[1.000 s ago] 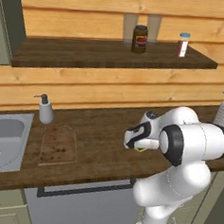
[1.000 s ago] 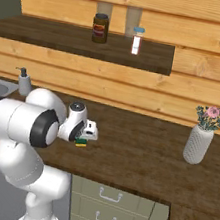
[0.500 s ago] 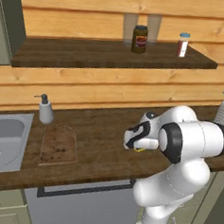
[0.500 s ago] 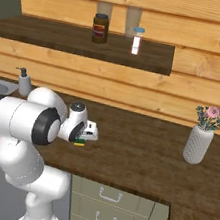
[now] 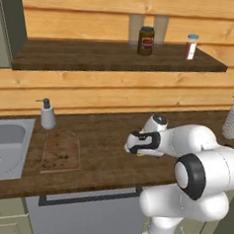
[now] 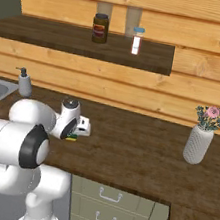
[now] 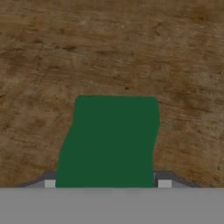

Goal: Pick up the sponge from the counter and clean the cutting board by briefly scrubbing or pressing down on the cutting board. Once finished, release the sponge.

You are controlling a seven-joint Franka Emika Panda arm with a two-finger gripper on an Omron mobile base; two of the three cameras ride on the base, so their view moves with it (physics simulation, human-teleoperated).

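- My claw [image 5: 142, 151] sits low over the counter [image 5: 106, 160], pointing down; my own white wrist housing covers most of it in both base views.
- Claw state: closed on the sponge. The fingertips show at the bottom of the hand view, one on each side of the sponge, and neither base view shows the jaws.
- The sponge [image 7: 109, 142] is held between the claw's fingers. The hand view shows its green top, with the near end cut off by the frame edge.
- From the left base camera, just a thin yellow-green sliver of the sponge [image 5: 145, 154] shows below my wrist. From the right base camera, a small green-and-yellow corner [image 6: 71, 137] shows beside the wrist.
- Whether the sponge rests on the counter or is raised off it cannot be determined; the contact line is hidden.
- The cutting board [image 5: 61, 151] lies well apart from the claw, toward the sink [image 5: 5, 146]. Dark specks are visible on it; they are too small to identify.
- A soap bottle [image 5: 48, 115] stands beyond the board, near the wall.
- A vase [image 6: 198, 144] with flowers stands well apart on the claw's other side; the left base view cuts it off at the frame edge.
- On the shelf above the claw stand a dark jar [image 5: 145, 41] and a small white bottle [image 5: 191, 47]; their labels are unreadable.
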